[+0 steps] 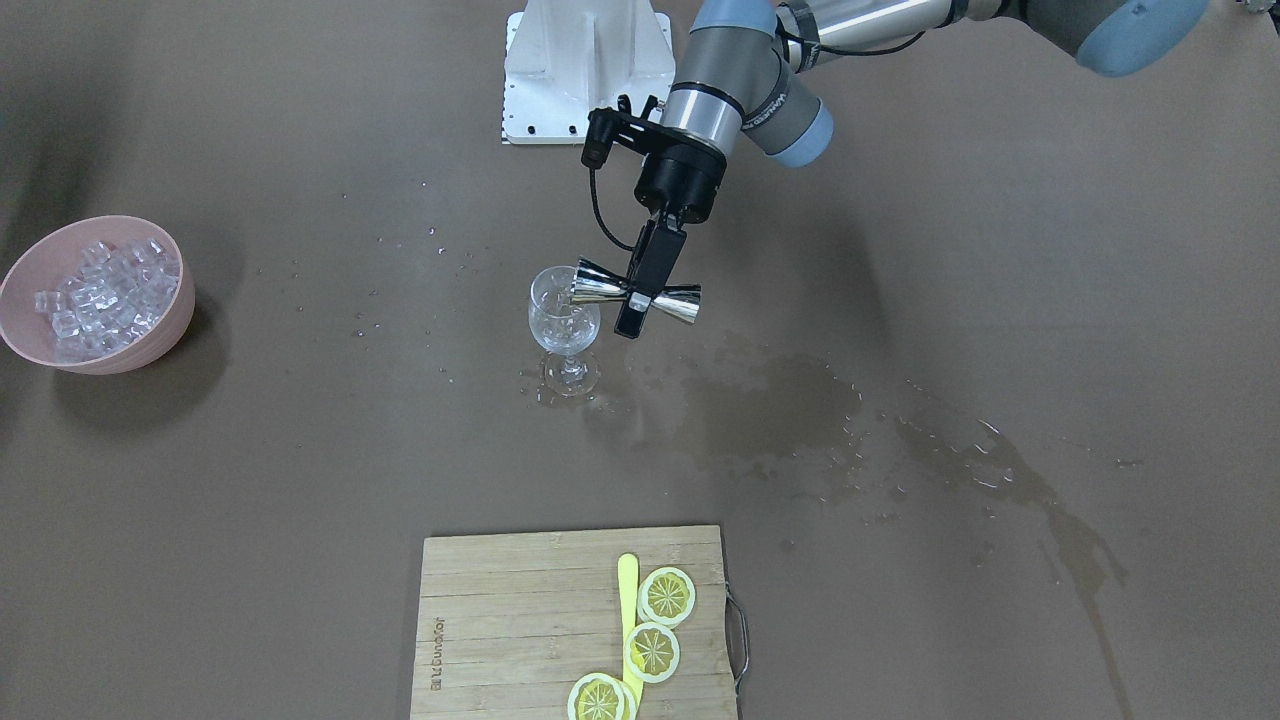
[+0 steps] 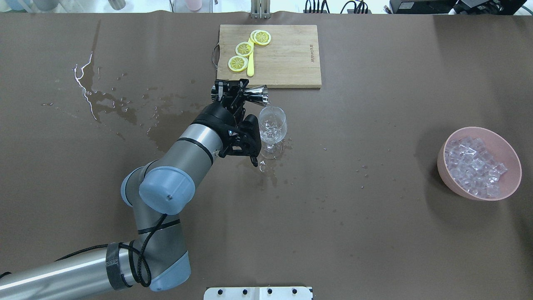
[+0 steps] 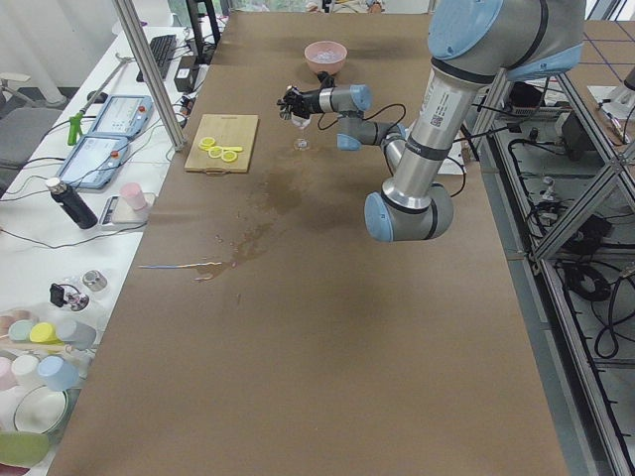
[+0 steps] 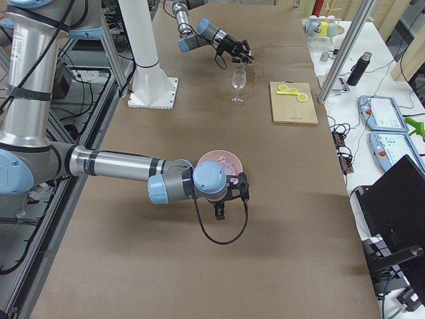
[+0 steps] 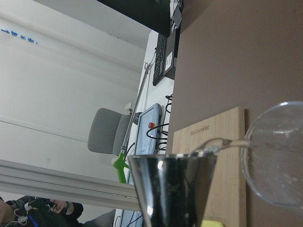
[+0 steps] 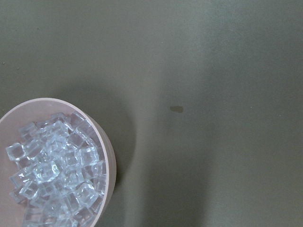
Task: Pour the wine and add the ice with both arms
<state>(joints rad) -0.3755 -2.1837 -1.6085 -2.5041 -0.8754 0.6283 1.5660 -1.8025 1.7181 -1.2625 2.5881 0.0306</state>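
Note:
My left gripper (image 1: pixel 637 298) is shut on the waist of a steel double-ended jigger (image 1: pixel 600 287), which is tipped on its side. The jigger's mouth is at the rim of the clear stemmed glass (image 1: pixel 565 322) standing mid-table. In the left wrist view a thin clear stream of wine (image 5: pixel 222 143) runs from the jigger (image 5: pixel 173 189) into the glass (image 5: pixel 279 161). The ice (image 2: pixel 474 166) is heaped in a pink bowl (image 2: pixel 514 179) far to the right. My right gripper (image 4: pixel 220 211) hangs just beside the bowl; I cannot tell whether it is open or shut.
A wooden cutting board (image 2: pixel 287 58) with lemon slices (image 2: pixel 238 63) and a yellow stick lies beyond the glass. Wet spill patches (image 2: pixel 108 104) spread to the left, and droplets lie around the glass foot. The white pedestal (image 1: pixel 585 70) stands at the robot's base.

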